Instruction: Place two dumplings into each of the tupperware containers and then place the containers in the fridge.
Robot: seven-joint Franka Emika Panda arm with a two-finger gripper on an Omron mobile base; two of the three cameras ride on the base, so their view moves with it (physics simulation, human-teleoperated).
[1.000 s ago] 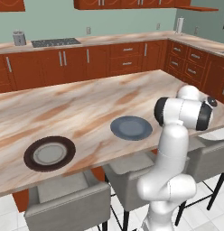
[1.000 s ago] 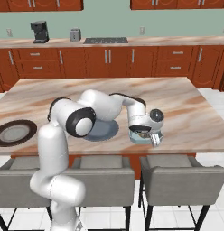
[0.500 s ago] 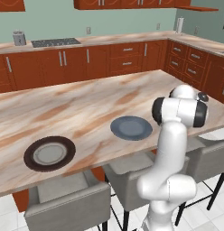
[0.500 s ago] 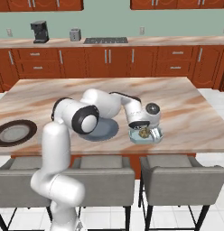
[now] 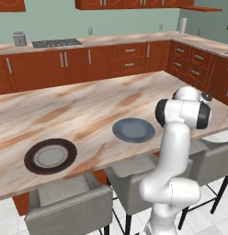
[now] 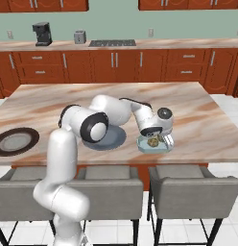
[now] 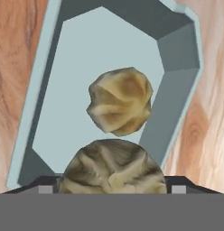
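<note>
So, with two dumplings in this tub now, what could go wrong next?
The nearer dumpling sits right at the jaws, so lifting the open gripper could drag it out. The tupperware container lies close to the island's front edge; a bump might push it off.

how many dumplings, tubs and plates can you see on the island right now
dumplings: 2, one further in and one near the hand, both in the tub
tupperware containers: 1
plates: 2, grey-blue plate and dark-rimmed plate
total: 5
</note>
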